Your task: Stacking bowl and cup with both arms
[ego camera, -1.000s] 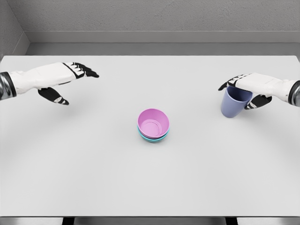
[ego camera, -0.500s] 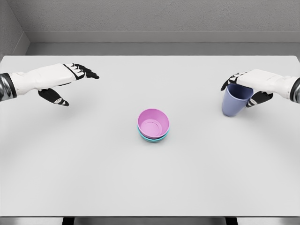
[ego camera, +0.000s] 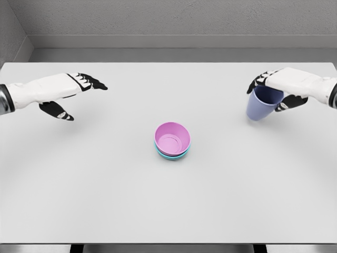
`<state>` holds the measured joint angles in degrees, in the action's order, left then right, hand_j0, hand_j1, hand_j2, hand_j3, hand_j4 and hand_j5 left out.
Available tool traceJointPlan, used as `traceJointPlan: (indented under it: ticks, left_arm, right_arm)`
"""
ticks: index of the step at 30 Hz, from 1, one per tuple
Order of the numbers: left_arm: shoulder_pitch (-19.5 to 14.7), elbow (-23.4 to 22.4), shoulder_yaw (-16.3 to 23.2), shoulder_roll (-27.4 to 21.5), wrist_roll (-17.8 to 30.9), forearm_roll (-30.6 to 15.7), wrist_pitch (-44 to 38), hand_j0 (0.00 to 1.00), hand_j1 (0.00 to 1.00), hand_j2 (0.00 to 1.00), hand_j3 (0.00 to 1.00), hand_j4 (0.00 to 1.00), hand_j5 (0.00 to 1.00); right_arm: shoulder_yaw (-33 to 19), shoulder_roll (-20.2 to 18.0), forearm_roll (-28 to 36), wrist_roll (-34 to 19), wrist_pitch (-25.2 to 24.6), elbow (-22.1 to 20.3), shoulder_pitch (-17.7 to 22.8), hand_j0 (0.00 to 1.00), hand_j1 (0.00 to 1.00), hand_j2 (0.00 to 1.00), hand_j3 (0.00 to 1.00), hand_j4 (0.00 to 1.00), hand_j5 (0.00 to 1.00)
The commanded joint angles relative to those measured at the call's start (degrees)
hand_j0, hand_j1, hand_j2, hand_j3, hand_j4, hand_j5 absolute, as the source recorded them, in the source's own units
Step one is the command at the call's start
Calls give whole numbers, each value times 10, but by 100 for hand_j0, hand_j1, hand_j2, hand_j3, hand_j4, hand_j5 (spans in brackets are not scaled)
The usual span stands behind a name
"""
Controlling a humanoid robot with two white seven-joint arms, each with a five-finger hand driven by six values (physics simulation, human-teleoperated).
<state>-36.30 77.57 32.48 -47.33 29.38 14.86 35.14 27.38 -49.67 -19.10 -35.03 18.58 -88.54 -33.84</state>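
The blue-violet plastic cup [ego camera: 261,107] is being pinched at its rim by the right robot hand [ego camera: 275,89], fingers curled over the top and thumb against the far side. Compared with a second ago, the cup is being carried higher and is tilted, its base now clear of the white bench [ego camera: 168,200]; this is judged to mean the lift is under way and the carry toward the centre is the step next in hand. The left robot hand [ego camera: 73,92] is being held spread and holding nothing, and it has been drawn slightly back toward the left edge since the earlier views, leaving the middle free.

The pink plastic bowl [ego camera: 172,139] is sitting nested in the teal bowl [ego camera: 172,155] at the middle of the bench, unmoved, well apart from both hands. Open bench is lying between the cup and the bowls, with nothing in the path. The cup is being held near the right edge, so any travel is best directed inward and downward to the stack.
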Motion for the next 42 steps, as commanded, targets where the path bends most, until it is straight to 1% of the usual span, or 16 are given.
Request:
traceJointPlan:
  ticks: [1, 5, 7, 12, 17, 22, 26, 28, 33, 41, 42]
  left_arm:
    - [0, 1, -1, -1, 0, -4, -1, 100, 100, 100, 100, 100, 100]
    - [1, 0, 0, 1, 0, 0, -1, 100, 100, 100, 100, 100, 100]
    - [1, 1, -1, 0, 0, -1, -1, 100, 100, 100, 100, 100, 100]
    - [1, -1, -5, -1, 0, -1, -1, 100, 100, 100, 100, 100, 100]
    - [1, -1, -5, -1, 0, 0, -1, 100, 100, 100, 100, 100, 100]
    - [1, 0, -5, -4, 0, -1, -1, 100, 100, 100, 100, 100, 100]
    - [1, 0, -5, -4, 0, -1, -1, 100, 100, 100, 100, 100, 100]
    - [1, 0, -5, -5, 0, -1, -1, 100, 100, 100, 100, 100, 100]
    - [1, 0, -5, -6, 0, -1, -1, 100, 100, 100, 100, 100, 100]
    - [1, 1, -5, -4, 0, -1, -1, 100, 100, 100, 100, 100, 100]
    - [1, 1, -5, -4, 0, -1, -1, 100, 100, 100, 100, 100, 100]
  right_arm:
    - [-5, -2, 2, 0, -1, -17, 0, 70, 70, 70, 70, 70, 70]
    - [-6, -2, 3, 0, 3, -25, 0, 70, 70, 70, 70, 70, 70]
    - [-6, -2, 3, 0, 2, -51, 1, 70, 70, 70, 70, 70, 70]
    - [-6, -1, 3, 0, 5, -69, 2, 70, 70, 70, 70, 70, 70]
    - [-6, -1, 3, 0, 3, -114, 5, 70, 70, 70, 70, 70, 70]
    - [-6, 1, 3, 0, 6, -119, 2, 70, 70, 70, 70, 70, 70]
    - [-6, 3, 3, 0, 18, -119, 0, 70, 70, 70, 70, 70, 70]
    - [-7, 4, 4, 0, 40, -119, 0, 70, 70, 70, 70, 70, 70]
    - [-6, 7, 4, 0, 70, -119, -1, 70, 70, 70, 70, 70, 70]
    - [2, 34, 5, 0, 77, -119, -17, 70, 70, 70, 70, 70, 70]
    - [1, 36, 5, 0, 84, -119, -17, 70, 70, 70, 70, 70, 70]
